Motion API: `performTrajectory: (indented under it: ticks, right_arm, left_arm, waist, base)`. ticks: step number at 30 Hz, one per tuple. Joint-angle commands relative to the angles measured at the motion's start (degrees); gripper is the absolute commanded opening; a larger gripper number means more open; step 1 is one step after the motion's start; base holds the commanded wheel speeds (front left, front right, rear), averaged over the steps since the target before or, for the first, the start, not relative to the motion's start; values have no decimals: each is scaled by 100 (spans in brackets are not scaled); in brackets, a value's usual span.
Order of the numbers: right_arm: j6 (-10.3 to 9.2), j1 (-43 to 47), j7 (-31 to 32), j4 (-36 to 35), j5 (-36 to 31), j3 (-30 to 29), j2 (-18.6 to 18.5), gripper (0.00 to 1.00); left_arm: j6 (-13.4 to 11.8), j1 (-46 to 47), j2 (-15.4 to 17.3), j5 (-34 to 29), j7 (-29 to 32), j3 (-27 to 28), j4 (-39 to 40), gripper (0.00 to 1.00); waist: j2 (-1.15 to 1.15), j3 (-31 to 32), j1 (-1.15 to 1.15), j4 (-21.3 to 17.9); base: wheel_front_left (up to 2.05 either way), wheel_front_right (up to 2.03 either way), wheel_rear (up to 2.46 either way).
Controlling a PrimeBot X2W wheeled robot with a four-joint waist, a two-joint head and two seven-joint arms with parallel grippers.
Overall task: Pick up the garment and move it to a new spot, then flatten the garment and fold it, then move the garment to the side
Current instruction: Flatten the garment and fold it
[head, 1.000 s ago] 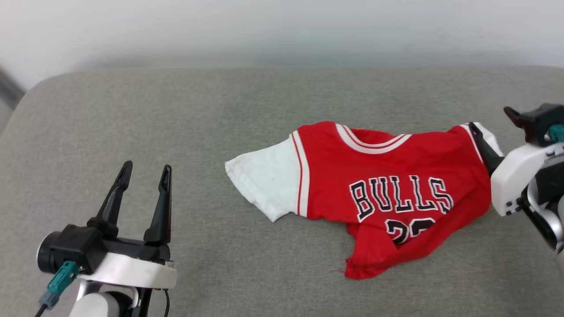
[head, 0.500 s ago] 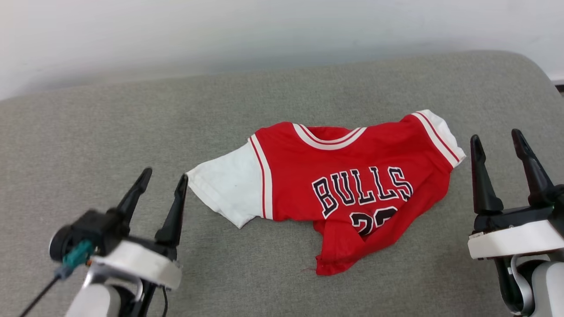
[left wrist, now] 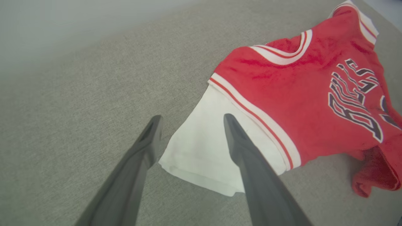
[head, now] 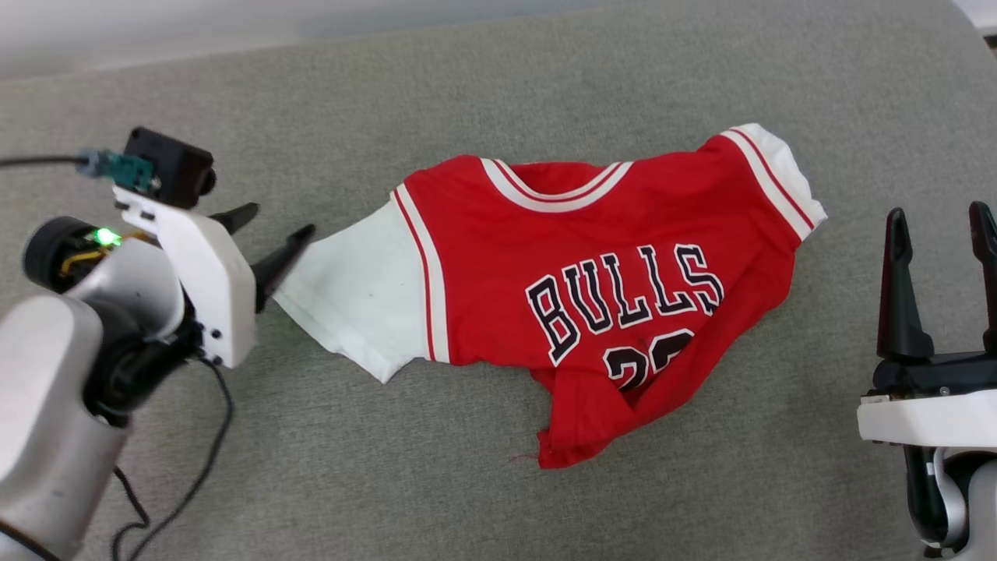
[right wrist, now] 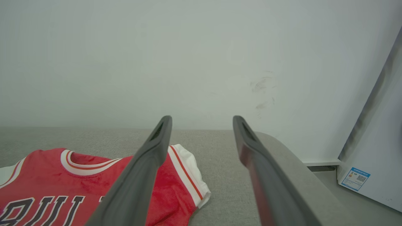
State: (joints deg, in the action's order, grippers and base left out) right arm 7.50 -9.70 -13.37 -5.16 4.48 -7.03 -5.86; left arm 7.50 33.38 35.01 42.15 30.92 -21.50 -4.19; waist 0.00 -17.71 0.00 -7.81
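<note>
Looking down from the head view, we are seeing the garment (head: 592, 296), a red jersey lettered "BULLS", lying crumpled and chest side up on the grey fabric surface (head: 389, 483), its lower hem bunching over the number. The left gripper (head: 280, 220) is standing with its 2 fingers spread, tips at the edge of the white sleeve (head: 350, 304). In the left wrist view 1 finger is crossing that sleeve, though we cannot tell whether it is touching. The right gripper (head: 938, 212) is standing open and empty, near the other sleeve (head: 787, 179) but apart from it.
</note>
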Motion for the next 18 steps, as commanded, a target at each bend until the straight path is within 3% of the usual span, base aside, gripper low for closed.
performTrajectory:
  ticks: [1,5,16,18]
  right_arm:
    - [-2,-88,-33,-3,-64,30,49,100]
    - [-3,-113,-84,64,-135,30,109,100]
    - [-2,-160,-166,274,-292,-30,272,100]
    - [-2,-158,-171,327,-355,-15,279,100]
  left_arm:
    - [-7,177,154,56,310,-59,-94,100]
    - [-7,377,386,282,1089,-342,-324,100]
    - [-65,183,503,341,1603,-622,-952,100]
    - [-61,101,489,406,1689,-683,-984,0]
  waist:
    - [0,-191,0,-115]
    - [0,-365,0,-215]
    - [0,-648,0,-364]
    - [0,-671,0,-356]
  base:
    - [0,0,0]
    - [0,0,0]
    - [0,0,0]
    - [0,0,0]
